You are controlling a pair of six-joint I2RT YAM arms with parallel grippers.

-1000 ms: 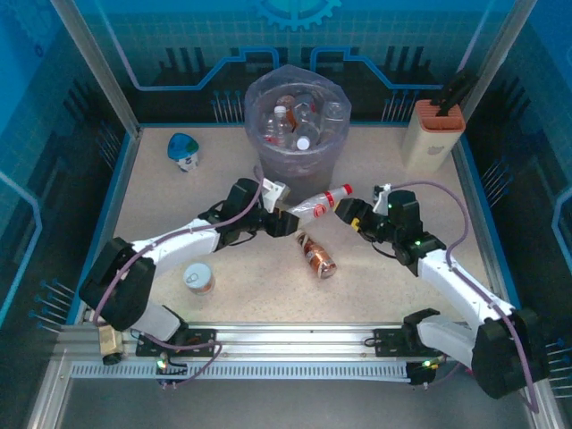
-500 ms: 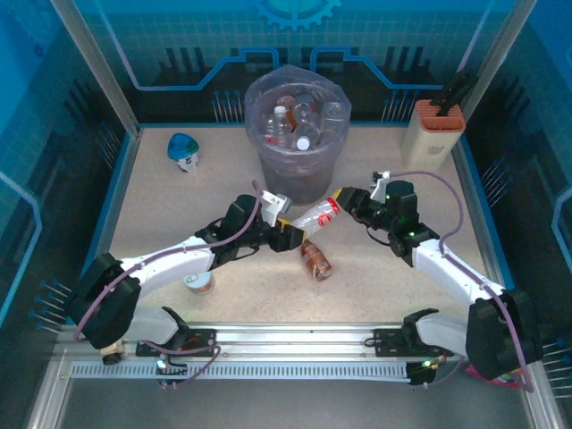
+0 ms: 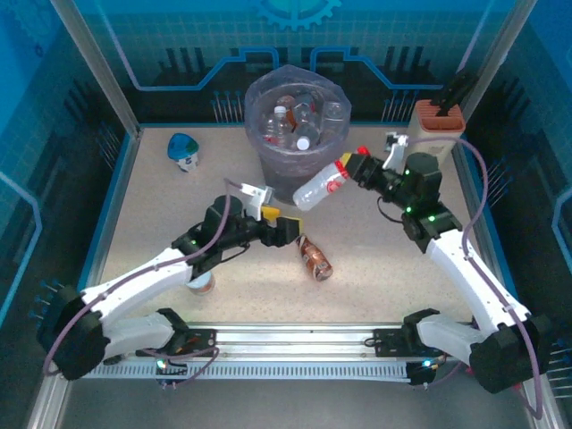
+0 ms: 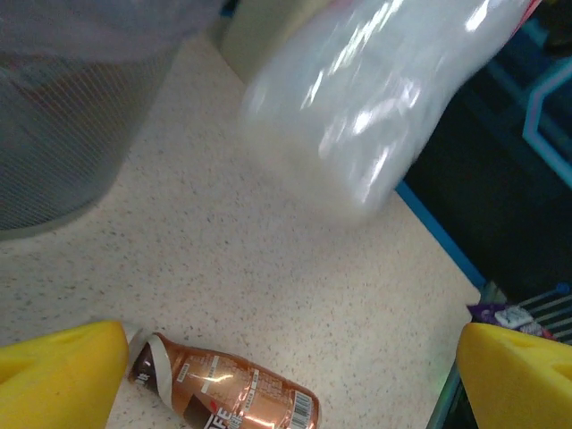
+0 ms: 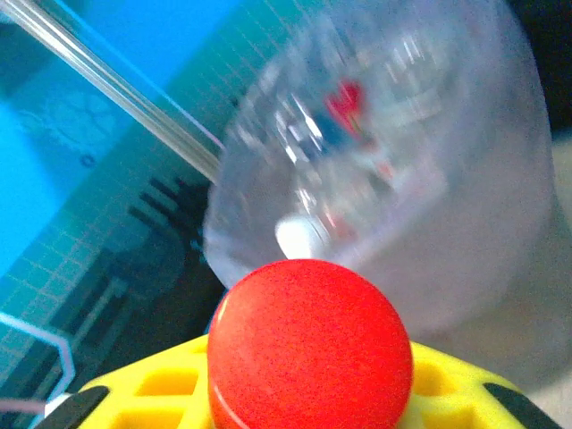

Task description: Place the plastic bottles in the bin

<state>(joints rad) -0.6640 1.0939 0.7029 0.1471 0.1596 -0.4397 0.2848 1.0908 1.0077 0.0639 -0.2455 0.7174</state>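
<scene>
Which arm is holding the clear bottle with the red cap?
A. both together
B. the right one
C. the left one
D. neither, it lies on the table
B: the right end effector grips the clear bottle by its red-capped end; the left end effector stands open, apart from it.

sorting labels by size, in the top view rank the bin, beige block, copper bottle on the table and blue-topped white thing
1. bin
2. beige block with orange slotted top
3. copper-brown bottle and blue-topped white object look about alike, no clear order
</scene>
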